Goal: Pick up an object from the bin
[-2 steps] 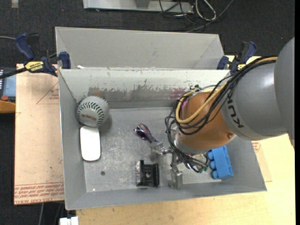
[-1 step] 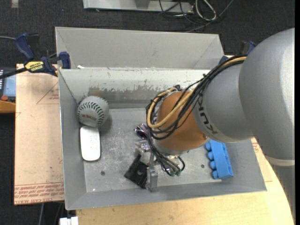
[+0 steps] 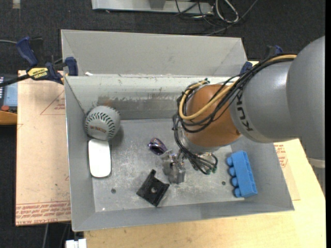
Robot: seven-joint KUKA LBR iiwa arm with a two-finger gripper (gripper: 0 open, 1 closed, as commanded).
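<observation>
Looking down from my remote station into a grey metal bin [image 3: 129, 161]; the arm [image 3: 274, 102] comes in from the right, a broad grey body ending in a rounded orange cover [image 3: 209, 118] wrapped with looped yellow and black cables [image 3: 207, 94].

Below the cover the gripper [image 3: 175, 172] hangs low over the middle of the bin floor, close to the grey surface; I cannot tell whether its jaws are apart or together, and I see nothing clearly between them.

Two things lie nearest to it; a small purple object [image 3: 156, 146] sits just beside it on the far left, apart from it; a flat black square piece [image 3: 153, 188] with a hole in its middle lies on the near left, turned like a diamond, also close but not touching as far as I can see.

Well apart on the left, a pale grey baseball [image 3: 102, 123] with dark stitching rests against the far-left corner; a smooth white oblong thing [image 3: 100, 158] lies flat just nearer than the ball, beside the left wall.

On the right, a blue block [image 3: 242, 174] with rounded lobes along one side lies on the floor, near the right wall.
</observation>
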